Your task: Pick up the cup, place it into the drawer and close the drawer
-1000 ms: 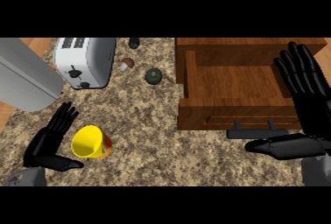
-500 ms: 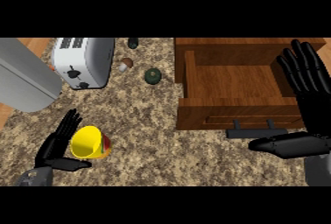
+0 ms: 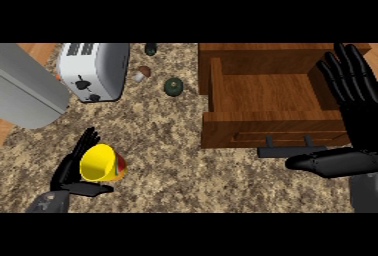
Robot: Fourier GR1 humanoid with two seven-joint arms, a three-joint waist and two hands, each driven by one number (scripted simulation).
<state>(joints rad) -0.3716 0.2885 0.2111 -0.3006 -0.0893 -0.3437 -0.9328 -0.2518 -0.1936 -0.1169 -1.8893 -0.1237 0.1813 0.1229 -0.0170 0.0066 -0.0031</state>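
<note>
A yellow cup [image 3: 100, 163] with a red patch on its side stands upright on the granite counter at the lower left. My left hand [image 3: 71, 167] is right against it, fingers straight up along its left side and thumb under its front, not curled round it. The wooden drawer [image 3: 266, 95] stands pulled open at the upper right, its inside bare, with a dark handle [image 3: 291, 150] on its front. My right hand [image 3: 350, 100] is held open at the right edge, fingers up over the drawer's right side, thumb stretched left just below the handle.
A white toaster [image 3: 92, 70] stands at the upper left beside a grey appliance [image 3: 26, 95]. A mushroom [image 3: 141, 73], a dark round item [image 3: 173, 86] and another small dark piece [image 3: 150, 49] lie on the counter between toaster and drawer.
My left hand has closed in on the cup from the left until it touches it. The right hand has hardly moved.
</note>
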